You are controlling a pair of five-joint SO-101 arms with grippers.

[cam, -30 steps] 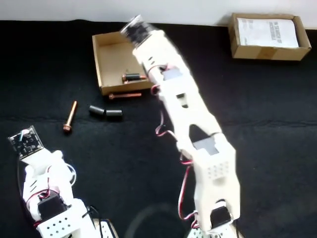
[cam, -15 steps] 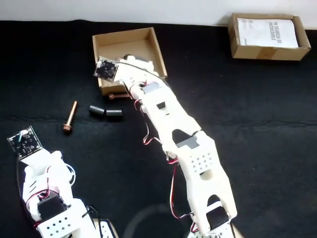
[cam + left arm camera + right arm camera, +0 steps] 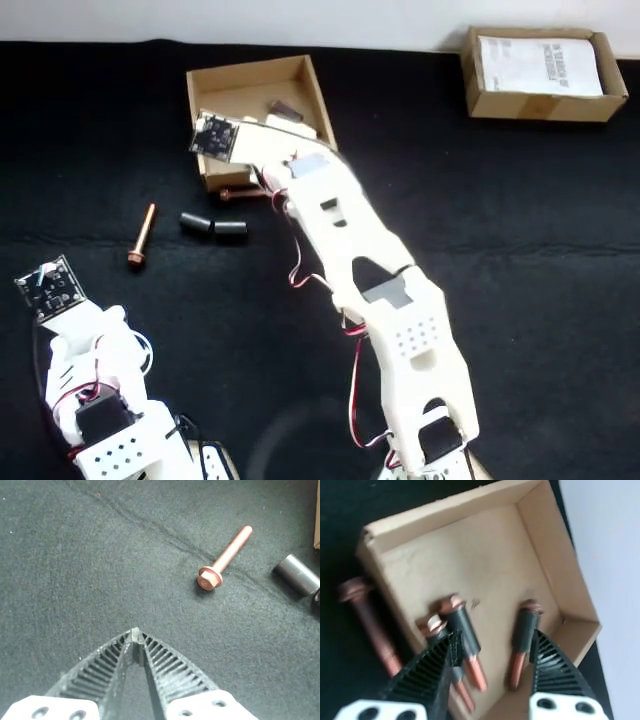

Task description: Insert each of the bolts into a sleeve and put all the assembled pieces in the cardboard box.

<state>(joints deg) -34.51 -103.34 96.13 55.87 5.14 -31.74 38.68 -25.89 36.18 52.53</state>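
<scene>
Three sleeved bolts [image 3: 464, 629] lie in the cardboard box [image 3: 545, 545] under the right tool [image 3: 495, 637], spread wide, empty; left tool [image 3: 136, 632] closed.

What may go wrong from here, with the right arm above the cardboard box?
The open right gripper hangs over the sleeved copper bolts in the brown cardboard box; it might knock them.
The bare copper bolt lies close beside the box wall; grasping it may push the box.

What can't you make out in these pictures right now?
High view: the right arm covers much of the cardboard box, so its contents cannot be counted.
Left wrist view: one sleeve is cut off by the frame edge.
Right wrist view: a finger of the right gripper hides the middle of one assembled piece.
</scene>
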